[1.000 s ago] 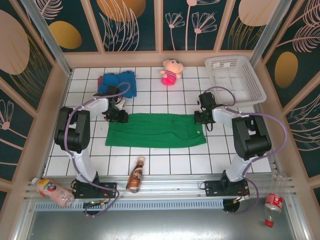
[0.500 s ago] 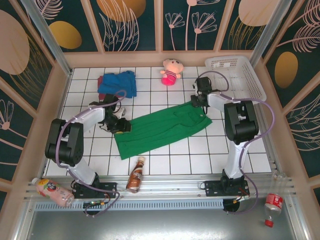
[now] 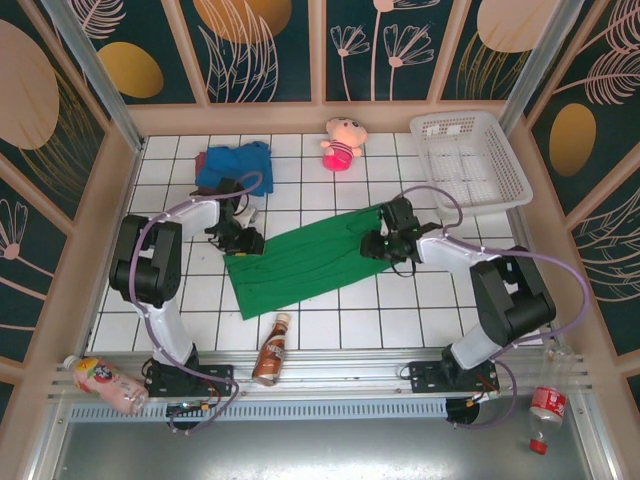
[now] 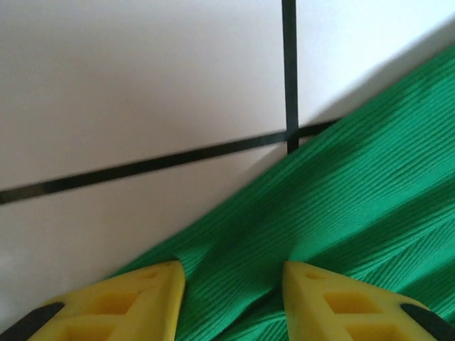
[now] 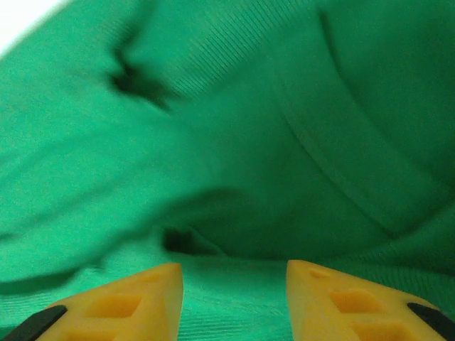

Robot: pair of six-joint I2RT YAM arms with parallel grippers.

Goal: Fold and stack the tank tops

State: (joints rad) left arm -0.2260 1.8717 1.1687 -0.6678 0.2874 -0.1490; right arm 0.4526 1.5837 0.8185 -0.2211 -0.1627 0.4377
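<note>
The green tank top (image 3: 305, 265) lies slantwise on the white tiles, its right end raised and bunched. My left gripper (image 3: 245, 243) sits at its upper left corner, part open over the edge of the ribbed green cloth (image 4: 298, 234) beside bare tile. My right gripper (image 3: 375, 246) is at the cloth's right end, part open over a fold of green tank top (image 5: 234, 291) that rises between its fingers. The bright blue tank top (image 3: 238, 166) lies crumpled at the back left, with a maroon edge (image 3: 202, 160) showing at its left side.
A pink plush doll (image 3: 341, 143) sits at the back middle. A white basket (image 3: 505, 185) stands at the back right. A brown bottle (image 3: 271, 350) lies near the front edge, below the green cloth. Two more bottles (image 3: 100, 383) (image 3: 545, 408) lie off the tiles in front.
The green top went from lying flat and level to slanting. My right gripper carried its right end to the back, then toward the middle. My left gripper barely shifted.
</note>
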